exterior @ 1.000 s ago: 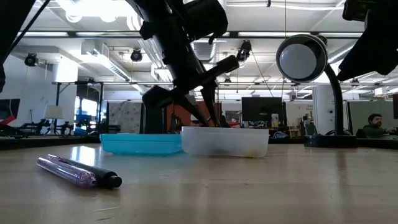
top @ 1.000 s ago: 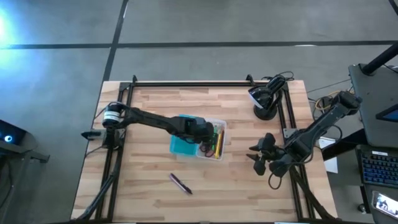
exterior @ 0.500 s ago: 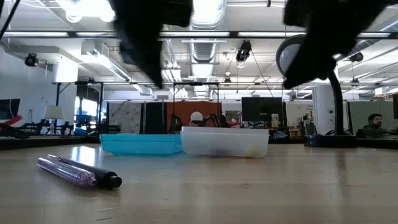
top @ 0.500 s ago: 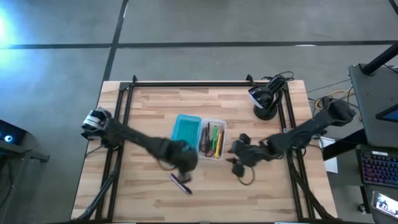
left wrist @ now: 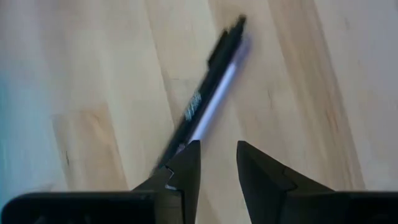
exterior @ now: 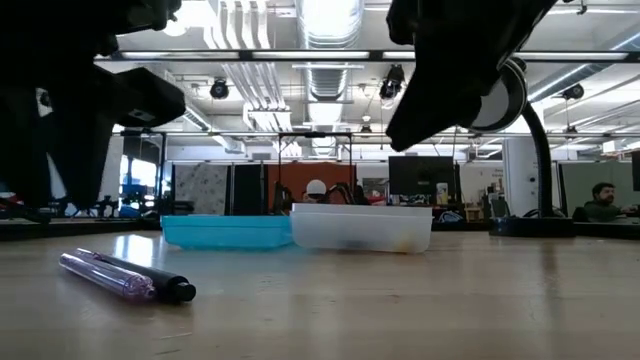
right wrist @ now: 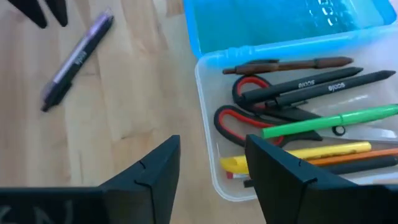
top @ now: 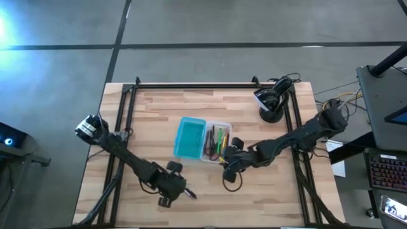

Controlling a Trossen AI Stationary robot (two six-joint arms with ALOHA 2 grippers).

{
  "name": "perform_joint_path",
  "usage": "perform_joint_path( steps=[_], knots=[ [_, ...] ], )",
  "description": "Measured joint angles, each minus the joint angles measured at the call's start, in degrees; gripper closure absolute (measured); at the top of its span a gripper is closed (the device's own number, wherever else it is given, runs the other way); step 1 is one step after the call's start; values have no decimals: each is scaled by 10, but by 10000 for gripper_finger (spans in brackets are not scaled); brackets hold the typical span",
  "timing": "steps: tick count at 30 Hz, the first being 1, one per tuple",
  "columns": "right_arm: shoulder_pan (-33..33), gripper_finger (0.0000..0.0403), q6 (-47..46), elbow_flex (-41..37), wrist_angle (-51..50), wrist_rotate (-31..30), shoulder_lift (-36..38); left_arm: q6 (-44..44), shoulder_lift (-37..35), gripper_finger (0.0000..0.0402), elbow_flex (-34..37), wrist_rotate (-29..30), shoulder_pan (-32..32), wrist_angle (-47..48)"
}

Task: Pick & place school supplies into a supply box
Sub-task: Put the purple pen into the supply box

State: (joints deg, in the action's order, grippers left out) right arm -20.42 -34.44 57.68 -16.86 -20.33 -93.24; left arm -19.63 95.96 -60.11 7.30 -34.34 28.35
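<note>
Hovering over the near part of the table (top: 146,108), the left gripper (left wrist: 217,165) has its fingers parted, empty, right beside the purple pen (left wrist: 205,106) lying loose on the wood. The box (top: 217,142) sits mid-table with its teal lid (top: 189,137) touching its left side; scissors (right wrist: 249,109) and several pens lie inside. The right gripper (right wrist: 208,165), jaws apart and empty, hangs just near-right of the box.

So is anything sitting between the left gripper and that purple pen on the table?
Nothing visible. The left gripper hangs open just short of the purple pen, with only bare table between them. The right gripper waits open beside the supply box.
</note>
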Motion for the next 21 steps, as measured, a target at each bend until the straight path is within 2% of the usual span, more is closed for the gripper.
perform_joint_path(
  steps=[7, 21],
  knots=[
    [1, 232, -19, 23, -13, 14, -37, 78, 13, 314, 14, -6, 0, -51],
    [2, 232, -55, 1, -14, 11, -31, 108, 65, 314, 14, -25, 17, -64]
  ],
)
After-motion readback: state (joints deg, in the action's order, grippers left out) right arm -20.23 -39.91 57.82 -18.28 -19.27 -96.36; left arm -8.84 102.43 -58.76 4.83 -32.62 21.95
